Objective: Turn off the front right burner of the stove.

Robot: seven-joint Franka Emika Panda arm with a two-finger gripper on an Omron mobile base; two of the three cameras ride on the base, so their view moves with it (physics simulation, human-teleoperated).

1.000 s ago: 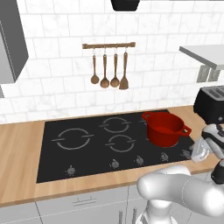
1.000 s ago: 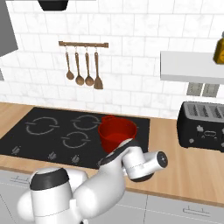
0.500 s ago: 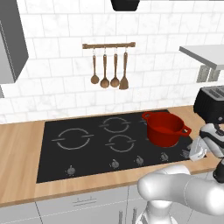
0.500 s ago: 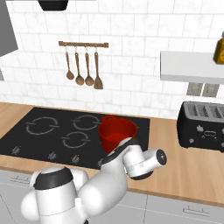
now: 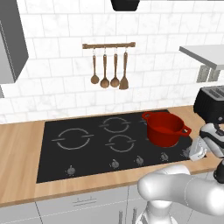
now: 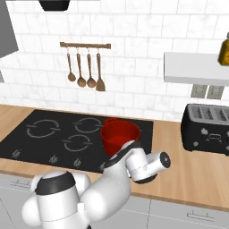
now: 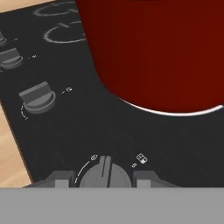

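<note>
The stove (image 5: 87,155) is a black glass cooktop with grey ring marks and a row of small grey knobs along its front. A red pot (image 5: 164,129) stands on its right side. My gripper (image 5: 190,153) hangs low over the stove's front right corner. In the hand view the rightmost knob (image 7: 104,173) sits between my gripper (image 7: 104,183), one dark fingertip (image 7: 61,180) on each side of it with thin gaps. The knob's ridge points almost straight up the picture. The red pot (image 7: 157,52) looms just behind it.
Another knob (image 7: 38,97) lies to the left along the row. A black toaster (image 6: 208,129) stands on the wooden counter (image 6: 192,174) to the right. Wooden utensils (image 5: 109,72) hang on the wall behind, and a shelf (image 6: 197,67) juts out above the toaster.
My hand has eased slightly left toward the stove's rightmost knob. The pot and the knobs stay put.
</note>
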